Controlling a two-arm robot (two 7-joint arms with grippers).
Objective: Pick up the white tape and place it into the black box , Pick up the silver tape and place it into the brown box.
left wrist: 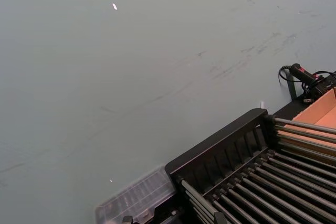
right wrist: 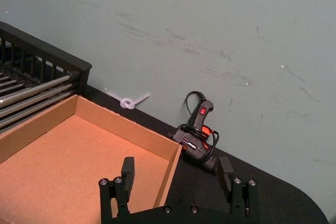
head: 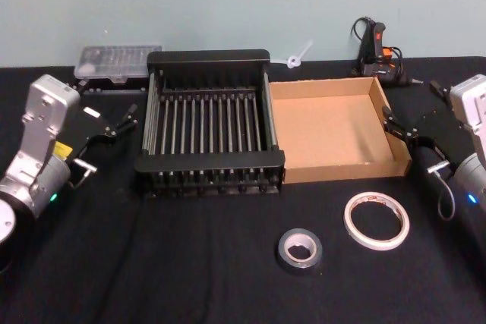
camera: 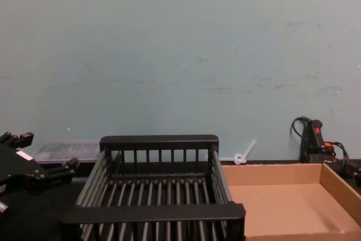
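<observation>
The white tape (head: 376, 220) lies flat on the black cloth at the front, right of centre. Just to its left and nearer me lies the silver tape (head: 298, 250). Behind them stand the black box (head: 209, 57) (camera: 158, 142) and, touching its right side, the brown box (head: 330, 130) (right wrist: 79, 156) (camera: 276, 201); nothing lies in either. My left gripper (head: 121, 123) (camera: 45, 150) hovers open left of the black box. Over the brown box's right wall my right gripper (head: 412, 105) (right wrist: 177, 170) is open, holding nothing.
A clear plastic case (head: 118, 60) (left wrist: 136, 198) sits behind the black box's left corner. A black and orange glue gun (head: 376, 51) (right wrist: 197, 135) and a small white plastic piece (head: 296, 57) lie by the pale wall at the back.
</observation>
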